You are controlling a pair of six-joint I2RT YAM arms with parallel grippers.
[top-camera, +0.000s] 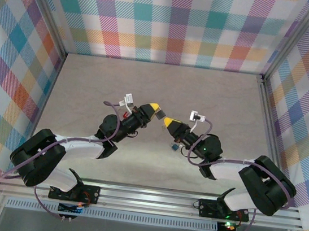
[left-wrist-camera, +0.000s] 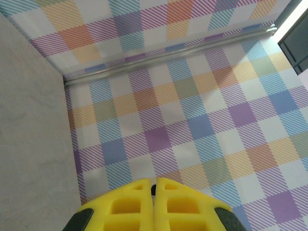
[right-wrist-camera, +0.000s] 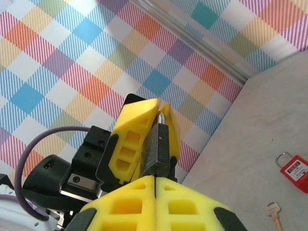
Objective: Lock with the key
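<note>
The two robot arms are lifted up over the grey table [top-camera: 147,86], and their yellow tips almost meet in the middle. The left gripper [top-camera: 156,108] has its two yellow fingers [right-wrist-camera: 129,139] squeezed on a small dark padlock [right-wrist-camera: 155,147] with a shiny silver loop on top. The padlock sits between the fingers and pokes out near their tips. The right gripper [right-wrist-camera: 155,179] is just in front of that padlock, with its tips very close to it. Its two yellow fingers are pressed flat together and nothing shows between them. The tiny thin brass-coloured metal key [right-wrist-camera: 274,211] lies flat on the table, away from both grippers. It is near a red padlock [right-wrist-camera: 294,169] with a silver loop, which also lies on the table. The key and the red padlock do not touch. Bright checked walls [top-camera: 172,21] stand around the table.
</note>
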